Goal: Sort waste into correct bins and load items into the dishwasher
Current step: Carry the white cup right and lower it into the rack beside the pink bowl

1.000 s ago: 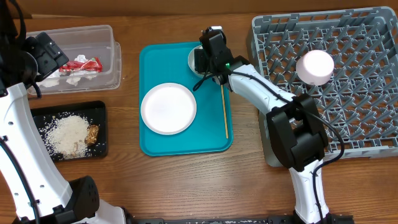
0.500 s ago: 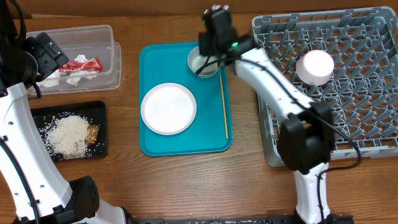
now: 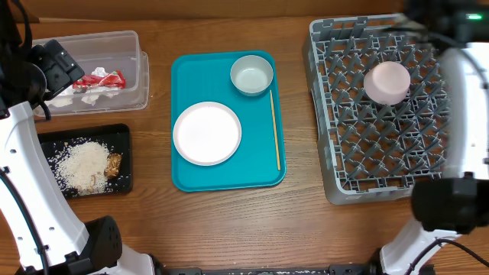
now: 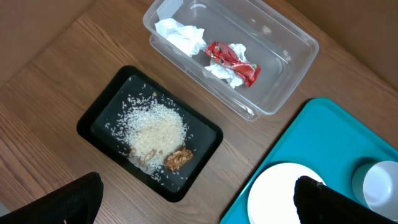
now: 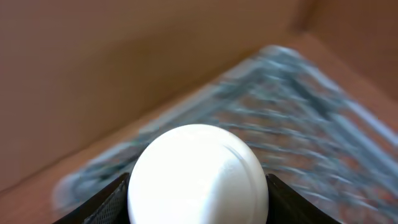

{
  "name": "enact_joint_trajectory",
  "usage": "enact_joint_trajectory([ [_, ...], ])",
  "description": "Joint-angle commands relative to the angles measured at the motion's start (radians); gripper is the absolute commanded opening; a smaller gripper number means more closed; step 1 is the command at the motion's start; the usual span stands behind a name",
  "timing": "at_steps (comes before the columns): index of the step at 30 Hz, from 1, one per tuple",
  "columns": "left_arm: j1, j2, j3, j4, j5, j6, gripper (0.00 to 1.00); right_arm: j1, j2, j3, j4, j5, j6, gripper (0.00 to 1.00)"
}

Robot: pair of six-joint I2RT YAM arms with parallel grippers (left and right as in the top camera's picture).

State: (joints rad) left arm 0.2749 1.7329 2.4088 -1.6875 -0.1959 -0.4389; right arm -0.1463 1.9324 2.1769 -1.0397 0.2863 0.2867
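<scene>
Loading the grey pegged plastic rack [image 3: 397,153], the blurred right gripper [image 5: 198,202] is flanking its small white cup [image 3: 386,82], grip untellable, the left gripper [image 4: 196,205] is gaping empty, and the round grey bowl [image 3: 251,74] on the teal tray [image 3: 229,174] is probably awaiting a rim pickup.

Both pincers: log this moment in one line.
right pincer: holds white cup | near rack | left pincer: open
</scene>
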Motion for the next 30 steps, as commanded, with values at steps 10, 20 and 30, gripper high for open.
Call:
enact_joint_trajectory([
  [10,0.0,0.006,-0.002,-0.002,-0.01,-0.01,1.0,-0.27,0.08,-0.091,-0.028,-0.162,-0.003,0.57],
  [20,0.0,0.006,-0.003,-0.002,-0.01,-0.01,1.0,-0.26,0.158,-0.11,-0.069,-0.169,-0.003,0.57],
  [30,0.0,0.006,-0.002,-0.002,-0.01,-0.01,1.0,-0.239,0.158,-0.112,-0.111,-0.169,-0.003,0.65],
])
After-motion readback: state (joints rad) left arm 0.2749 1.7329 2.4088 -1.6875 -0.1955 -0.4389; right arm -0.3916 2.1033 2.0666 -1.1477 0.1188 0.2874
